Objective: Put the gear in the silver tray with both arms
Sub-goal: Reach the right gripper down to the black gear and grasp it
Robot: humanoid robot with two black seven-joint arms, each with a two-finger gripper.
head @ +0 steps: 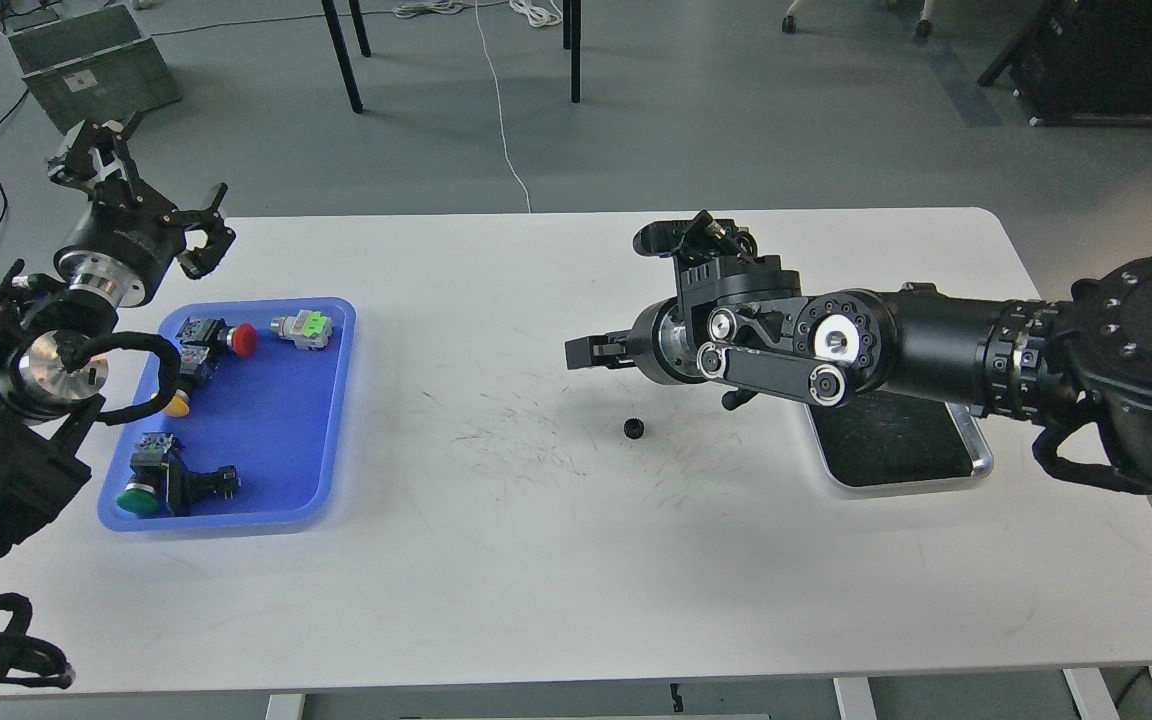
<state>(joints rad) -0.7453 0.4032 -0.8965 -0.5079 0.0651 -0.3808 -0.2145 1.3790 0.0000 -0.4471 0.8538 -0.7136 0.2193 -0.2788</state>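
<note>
The small black gear [633, 429] lies alone on the white tabletop [536, 560], left of the silver tray [980, 462] and apart from it. The right hand [586, 353] hangs above the gear, its spread hidden end-on. The left hand [151, 185], far beyond the gear, gapes wide and empty.

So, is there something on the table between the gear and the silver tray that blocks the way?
Nothing visible lies on the white table between the gear and the silver tray. Only the right arm hangs over that stretch, covering the tray's far part, with the right gripper above and left of the gear.
</note>
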